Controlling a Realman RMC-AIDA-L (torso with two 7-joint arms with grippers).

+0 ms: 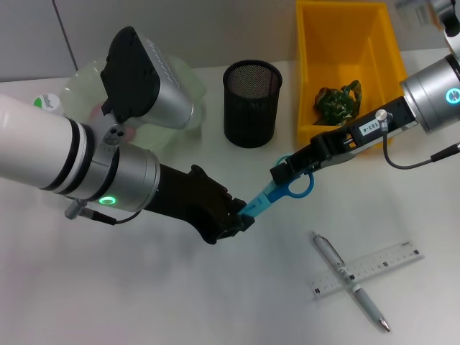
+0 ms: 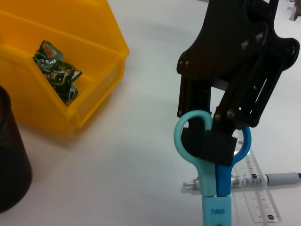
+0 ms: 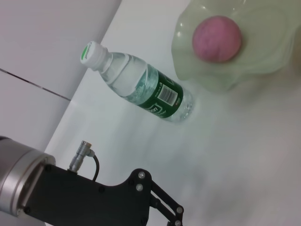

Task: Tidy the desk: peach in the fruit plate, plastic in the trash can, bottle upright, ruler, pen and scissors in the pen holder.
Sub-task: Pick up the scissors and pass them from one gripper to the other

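- The right gripper (image 1: 282,175) was seen in the head view pressed onto the handle loops of the single pair of scissors (image 1: 277,194), which was held above the table (image 1: 215,302), just in front of the pen holder.
- The left gripper (image 1: 243,219) was found clamped on the blade end of the same scissors, so that the one tool was gripped by the left arm alone.
- In the left wrist view, the right gripper (image 2: 214,141) was shown with one black finger pad passed through a loop; the scissors (image 2: 211,183) carried two loops, one pale blue and one darker blue.
- One pen (image 1: 350,280) and one ruler (image 1: 366,269) were seen crossed on the table, the pen lying over the ruler.
- One black mesh pen holder (image 1: 251,103) and one yellow trash can (image 1: 309,93) stood behind, with one crumpled green plastic (image 1: 338,100) piece already inside the can.
- One bottle (image 3: 141,84), standing upright, was shown clearly only by the right wrist view, beside the one fruit plate (image 3: 263,61) holding one peach (image 3: 217,38); in the head view these were largely hidden by the left arm.
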